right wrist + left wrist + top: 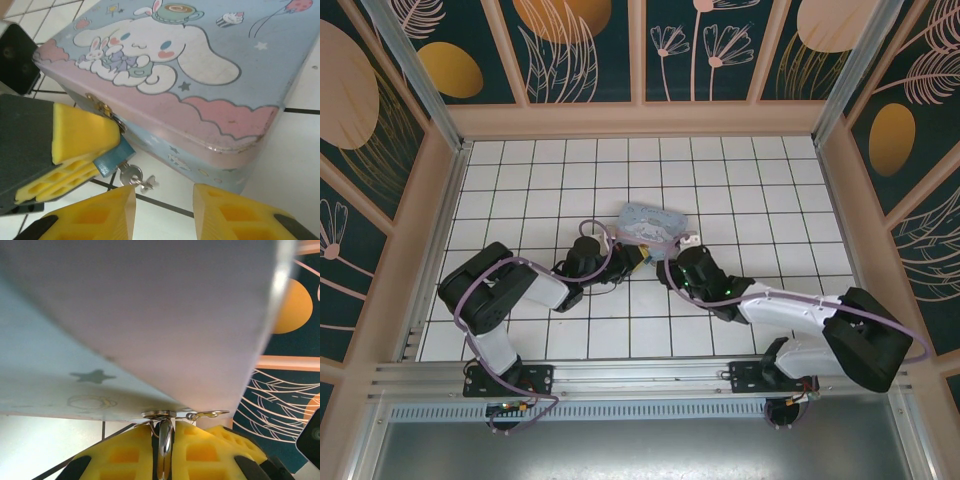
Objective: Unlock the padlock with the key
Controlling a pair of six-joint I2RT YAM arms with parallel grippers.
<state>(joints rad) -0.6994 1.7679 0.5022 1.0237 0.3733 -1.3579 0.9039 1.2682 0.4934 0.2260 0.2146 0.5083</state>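
Two grippers crowding one latch

Clamped narrow on the teal padlock (114,159) by the left gripper (164,442), yellow fingers (82,132) pinching its body right against the front wall of the pastel blue cartoon tin (200,90), just below the brass latch (98,106). Hanging off the padlock's lower end, touching it: the small dull-metal key (131,174), a thin wire ring (148,183) trailing from it. Parted partway and holding nothing: the right gripper (162,200), just in front of the key. Resting on the white-tiled table (570,330): tin, near both wrists.
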